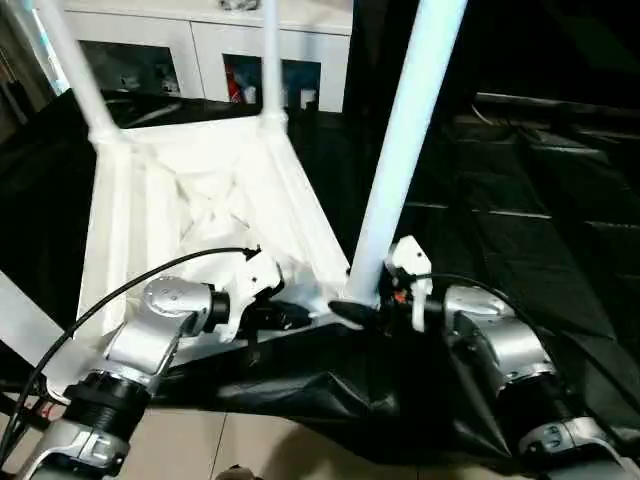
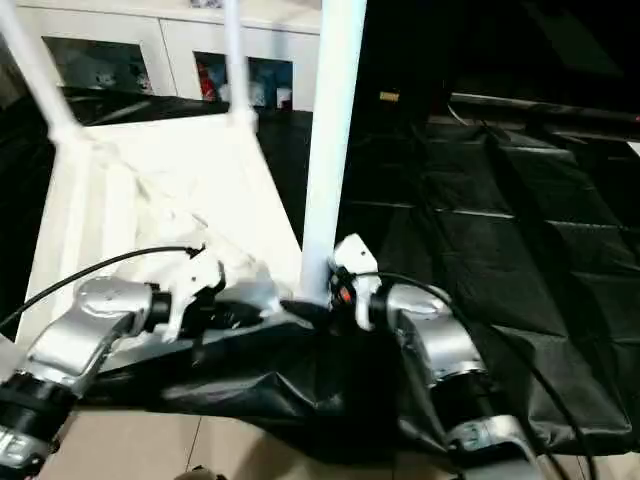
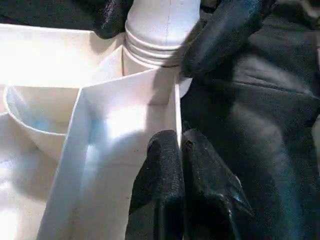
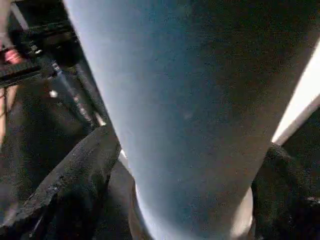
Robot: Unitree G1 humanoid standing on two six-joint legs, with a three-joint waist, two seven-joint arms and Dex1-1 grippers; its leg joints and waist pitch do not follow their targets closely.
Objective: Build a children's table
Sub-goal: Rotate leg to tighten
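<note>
From the left eye I see the tabletop (image 1: 200, 210) lying upside down on a black sheet (image 1: 520, 250) spread over the floor, ribbed underside up, which is what lets the legs go in from above. Two legs already stand in the far corner sockets, one at far left (image 1: 75, 70) and one at the middle (image 1: 270, 60). The near leg (image 1: 400, 150) rises from the near right corner. My right gripper (image 1: 362, 310) is at its base and my left gripper (image 1: 285, 318) is at the tabletop's near edge just beside that corner, I judge to keep the top from shifting while the leg is seated.

The right eye gives the same layout: the white cabinet (image 2: 150, 40) with glass doors stands behind, and a dark cable (image 2: 90, 275) arcs over my left forearm.

On the left wrist, my own two black fingers (image 3: 165, 190) are closed on the tabletop's thin rim wall by the corner, one on each side of it. Beyond, the leg's ringed foot sits in its socket (image 3: 150, 60), with one of the other gripper's fingers beside it.

On the right wrist, the leg fills the space between my fingers (image 4: 75, 175), which stand wide on either side of it; whether they press on it I cannot tell. I judge this spread stance suits regripping to turn or push the leg home.
</note>
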